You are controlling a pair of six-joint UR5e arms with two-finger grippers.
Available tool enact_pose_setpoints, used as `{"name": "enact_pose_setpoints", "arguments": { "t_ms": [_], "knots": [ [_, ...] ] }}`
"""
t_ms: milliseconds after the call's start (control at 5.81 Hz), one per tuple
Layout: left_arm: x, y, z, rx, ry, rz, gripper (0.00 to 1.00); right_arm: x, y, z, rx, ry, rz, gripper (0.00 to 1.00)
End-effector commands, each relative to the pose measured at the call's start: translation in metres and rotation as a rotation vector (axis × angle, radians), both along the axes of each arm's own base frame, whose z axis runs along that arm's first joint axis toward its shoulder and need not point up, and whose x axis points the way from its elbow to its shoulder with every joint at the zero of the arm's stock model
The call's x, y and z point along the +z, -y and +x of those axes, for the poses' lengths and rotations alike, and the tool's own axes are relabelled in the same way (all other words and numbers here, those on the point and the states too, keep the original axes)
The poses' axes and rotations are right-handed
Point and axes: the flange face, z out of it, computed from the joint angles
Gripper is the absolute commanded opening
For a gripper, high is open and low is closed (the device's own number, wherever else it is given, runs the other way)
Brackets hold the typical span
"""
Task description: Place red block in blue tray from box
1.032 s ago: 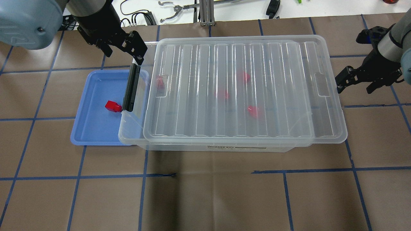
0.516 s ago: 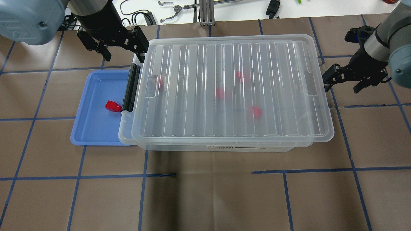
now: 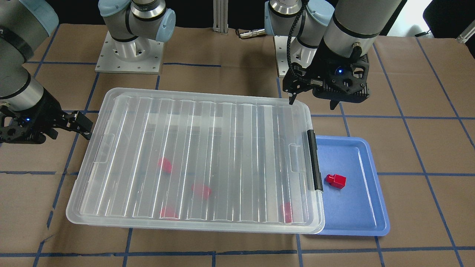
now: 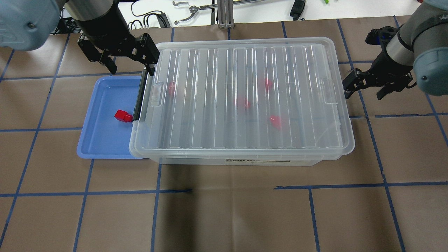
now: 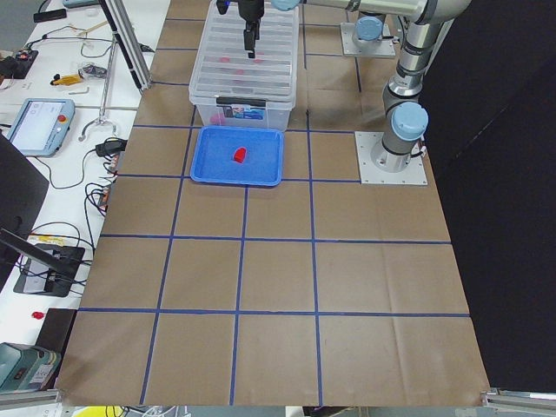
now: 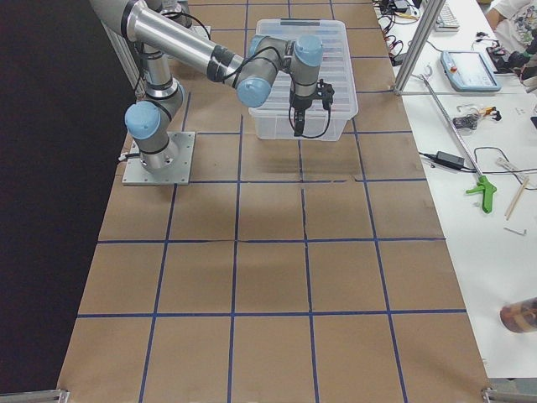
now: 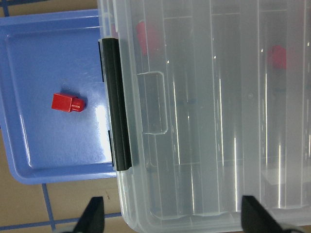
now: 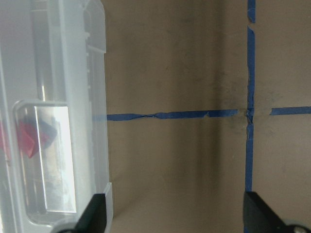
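Lid (image 4: 245, 94) has slid traywards, now square on box (image 4: 224, 161). Block (image 4: 121, 115) lies in tray (image 4: 101, 143), long axis and stub toward latch (image 4: 139, 101); stub clearest from left wrist. Both left fingers (image 7: 93, 216) and right fingers (image 8: 95, 211) stand apart, empty.

Seen from behind the robot, the overhead camera looks forward and down, close on the box (image 4: 210, 122) and blue tray (image 4: 101, 140). The front-facing camera looks steeply back from across the table (image 5: 347, 261), with the base plates (image 3: 128, 55) at its top edge. Two high, distant end cameras look along the table, one from the tray end, one from the opposite end. The left wrist camera looks straight down on the latch (image 7: 119, 104) and tray, and the right wrist camera on the box's other end. Every view shares the box.
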Motion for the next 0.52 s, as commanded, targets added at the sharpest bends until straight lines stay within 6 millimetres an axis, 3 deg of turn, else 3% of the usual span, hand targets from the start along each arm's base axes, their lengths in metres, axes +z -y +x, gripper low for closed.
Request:
{"name": "enact_pose_setpoints", "arguments": {
  "t_ms": [0,172,344],
  "knots": [
    [0.004,-0.007,0.003,0.0,-0.001,-0.008,0.99,0.057,0.005,0.004,0.011,-0.024,-0.071,1.0],
    [0.004,-0.006,0.003,-0.005,-0.002,-0.009,0.99,0.093,0.008,0.022,0.007,-0.023,-0.073,1.0],
    [0.0,-0.007,0.003,-0.005,-0.002,-0.003,0.99,0.119,0.007,0.055,-0.031,-0.011,-0.049,1.0]
  ]
}}
